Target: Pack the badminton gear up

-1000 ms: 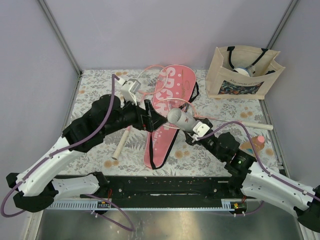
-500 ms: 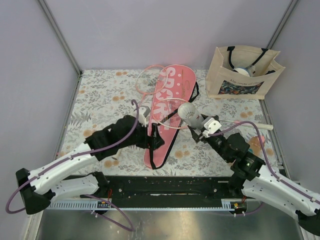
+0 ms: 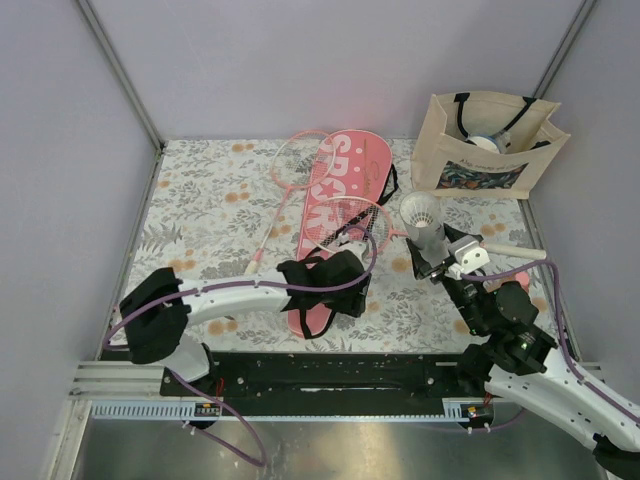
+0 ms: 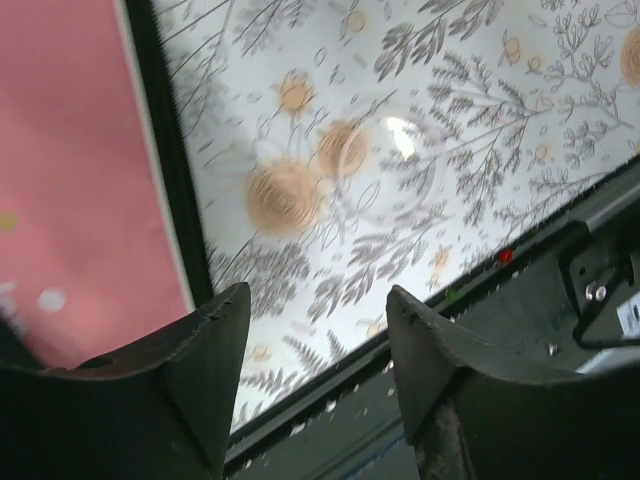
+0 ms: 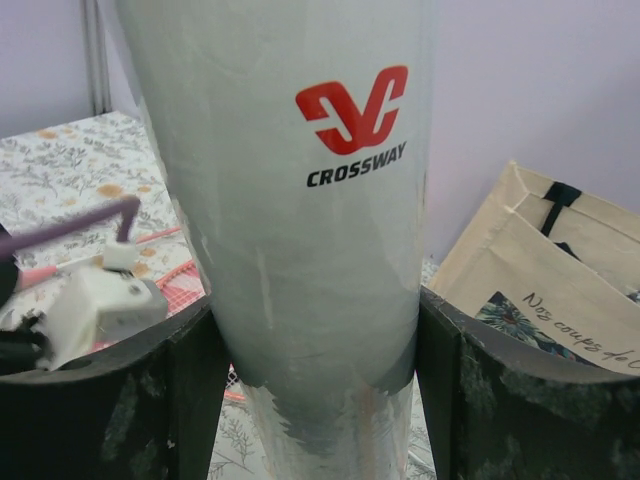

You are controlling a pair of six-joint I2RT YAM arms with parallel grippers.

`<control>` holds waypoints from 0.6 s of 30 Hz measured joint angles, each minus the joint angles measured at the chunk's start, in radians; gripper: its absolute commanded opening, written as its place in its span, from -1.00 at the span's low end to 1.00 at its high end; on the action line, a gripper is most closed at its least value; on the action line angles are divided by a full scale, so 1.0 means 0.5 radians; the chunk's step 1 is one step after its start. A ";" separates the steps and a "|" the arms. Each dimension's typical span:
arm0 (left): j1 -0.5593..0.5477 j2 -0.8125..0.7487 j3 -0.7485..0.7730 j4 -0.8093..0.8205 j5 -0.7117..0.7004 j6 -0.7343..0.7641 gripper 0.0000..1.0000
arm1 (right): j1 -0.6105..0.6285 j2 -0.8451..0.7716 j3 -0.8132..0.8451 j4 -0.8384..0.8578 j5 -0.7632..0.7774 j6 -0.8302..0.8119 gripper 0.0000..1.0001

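Jaws of the right gripper (image 5: 315, 335) clamp the sides of a pale white cylindrical tube (image 5: 300, 180) printed with a red logo and the word CROSSWAY, holding it roughly upright. From above, the tube (image 3: 424, 222) stands off the table just right of the long pink racket cover (image 3: 345, 175), which is lettered in white and edged with a black strap.

Jaws of the left gripper (image 4: 315, 310) stand apart with nothing between them. They hang low over the floral-patterned tablecloth (image 4: 420, 120), just beside the cover's black edge and close to its narrow near end.

One thin pink-framed racket (image 3: 355, 222) lies with its strung head on the middle of the cover, its white handle reaching out well to the right of it. The other pink-framed racket (image 3: 297, 160) has its head against the cover's far left edge, with its shaft slanting away to the near left.

A beige fabric tote bag (image 3: 485, 150) with black straps stands upright to the far right of the cover, apart from it.
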 measured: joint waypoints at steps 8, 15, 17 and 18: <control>-0.107 0.541 0.450 -0.027 -0.068 -0.034 0.02 | 0.000 -0.140 0.000 0.005 0.094 -0.053 0.22; -0.117 0.765 0.571 -0.092 -0.111 -0.072 -0.03 | 0.000 -0.220 -0.001 -0.011 0.145 -0.081 0.21; -0.116 0.819 0.587 -0.107 -0.123 -0.089 -0.07 | 0.000 -0.233 -0.001 -0.014 0.156 -0.089 0.22; -0.116 0.842 0.590 -0.113 -0.124 -0.095 -0.10 | 0.000 -0.237 -0.001 -0.015 0.163 -0.091 0.22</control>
